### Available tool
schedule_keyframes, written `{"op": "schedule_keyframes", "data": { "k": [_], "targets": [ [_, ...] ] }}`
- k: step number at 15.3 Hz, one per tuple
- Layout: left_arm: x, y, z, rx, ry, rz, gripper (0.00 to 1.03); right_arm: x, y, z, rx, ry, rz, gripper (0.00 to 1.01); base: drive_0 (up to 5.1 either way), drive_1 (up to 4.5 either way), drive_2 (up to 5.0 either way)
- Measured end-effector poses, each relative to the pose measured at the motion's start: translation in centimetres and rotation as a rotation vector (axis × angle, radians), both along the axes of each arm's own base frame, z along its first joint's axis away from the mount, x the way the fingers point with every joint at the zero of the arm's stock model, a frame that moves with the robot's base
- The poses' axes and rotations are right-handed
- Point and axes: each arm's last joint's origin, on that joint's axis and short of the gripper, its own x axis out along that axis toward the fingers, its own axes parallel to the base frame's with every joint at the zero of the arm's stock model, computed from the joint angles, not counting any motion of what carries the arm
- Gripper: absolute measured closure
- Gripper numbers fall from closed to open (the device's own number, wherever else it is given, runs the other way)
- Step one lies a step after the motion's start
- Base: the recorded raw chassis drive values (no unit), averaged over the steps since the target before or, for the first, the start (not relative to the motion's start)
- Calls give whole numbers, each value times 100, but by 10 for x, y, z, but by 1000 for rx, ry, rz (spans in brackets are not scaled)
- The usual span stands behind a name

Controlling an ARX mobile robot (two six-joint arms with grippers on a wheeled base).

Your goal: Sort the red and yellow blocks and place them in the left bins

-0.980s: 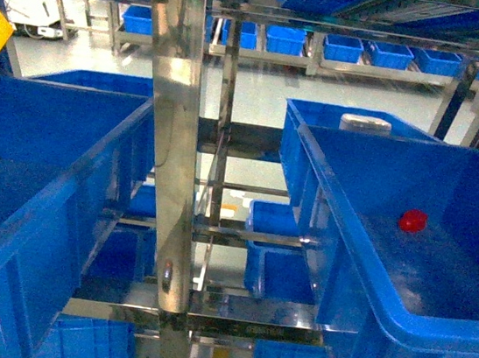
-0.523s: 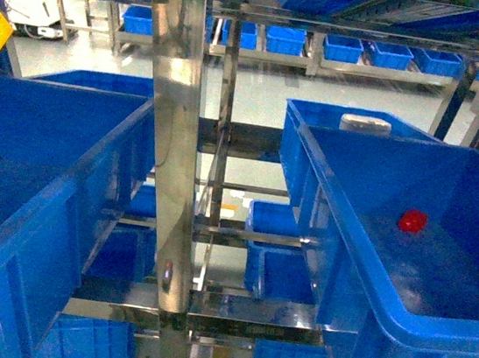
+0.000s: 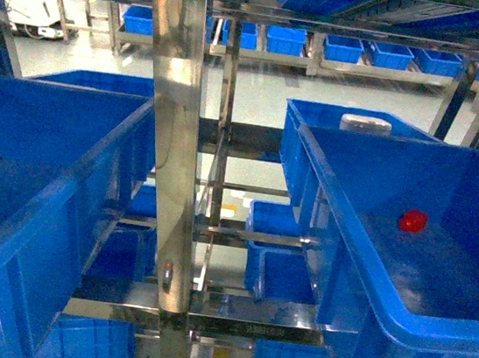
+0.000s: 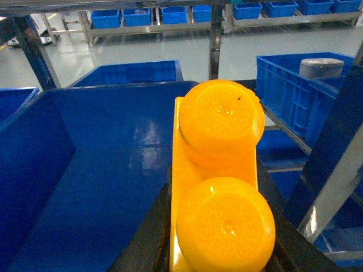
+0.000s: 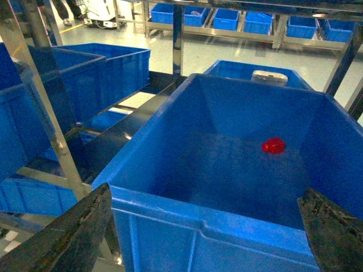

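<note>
Two blocks are in play and they sit in very different places. The yellow block (image 4: 218,175) fills the left wrist view, its two round studs facing the camera, held between the dark fingers (image 4: 142,241) of the left pincer (image 4: 218,249), which is clamped on its lower end; it hangs above the open floor of the left blue bin (image 4: 85,187), near that crate's right wall. The red block (image 3: 412,221) lies on the floor of the right blue bin (image 3: 466,337), toward the far side, and the right wrist view shows it there too (image 5: 274,145), well beyond the right pincer (image 5: 207,235), whose two dark fingers stand wide apart with nothing between them, hovering at the crate's near rim. From here the main risk on the left, as I judge it, is a release too close to the right wall: the glossy brick could strike the thick lip and bounce out toward the steel rack upright (image 3: 174,135) or down into the crates on the lower shelves. The grip covers only the lower part of the brick, so a quick swing could also let it pivot or slip early. On the right, the red block is small, smooth and rounded; a descent off centre could push it sliding across the slick bin floor, and the deep walls leave the arm little room to chase it.
</note>
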Motion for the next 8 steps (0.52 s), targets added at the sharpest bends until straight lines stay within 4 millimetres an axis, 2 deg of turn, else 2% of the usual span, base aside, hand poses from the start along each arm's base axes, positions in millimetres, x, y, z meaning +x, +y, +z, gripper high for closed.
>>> {"op": "schedule_keyframes", "data": {
  "k": [2,6,8],
  "targets": [
    [12,19,-14,-9,48,37,77,0,0,0,0,0,0,3,0,0,0],
    [66,63,-42,-4,104,102,77,0,0,0,0,0,0,3,0,0,0],
    [85,74,-52,4,142,109,77,0,0,0,0,0,0,3,0,0,0]
  ]
}}
